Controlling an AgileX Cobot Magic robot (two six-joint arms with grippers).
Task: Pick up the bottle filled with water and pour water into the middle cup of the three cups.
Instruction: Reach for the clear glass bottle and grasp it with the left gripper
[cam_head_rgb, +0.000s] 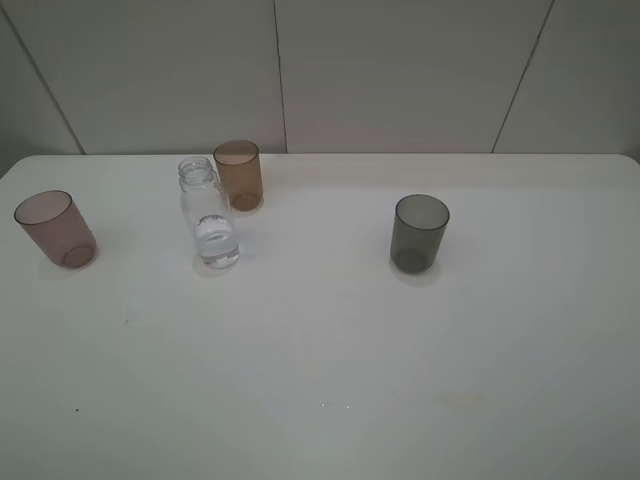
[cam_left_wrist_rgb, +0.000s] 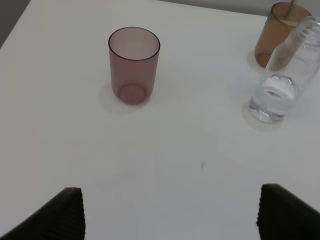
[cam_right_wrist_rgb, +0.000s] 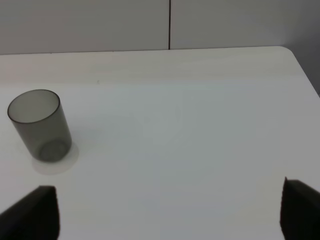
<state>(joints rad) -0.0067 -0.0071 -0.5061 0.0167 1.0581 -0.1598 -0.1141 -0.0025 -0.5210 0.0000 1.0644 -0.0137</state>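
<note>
Starting the pick-up step, the left gripper (cam_left_wrist_rgb: 170, 210), spread wide and empty like the right gripper (cam_right_wrist_rgb: 170, 210), should next reach the bottle (cam_head_rgb: 210, 215).

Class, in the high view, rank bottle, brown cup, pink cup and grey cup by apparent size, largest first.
1. Bottle, tallest.
2. Pink cup and grey cup, alike.
3. Brown cup, slightly smaller, maybe only because farther.

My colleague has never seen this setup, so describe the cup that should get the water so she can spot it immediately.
On the white table, look toward the far edge by the wall, left of centre, just behind the uncapped clear bottle. There stands the amber-brown cup. Colour sets it apart: the pinkish cup sits far left, the smoky-grey cup to the right.
</note>
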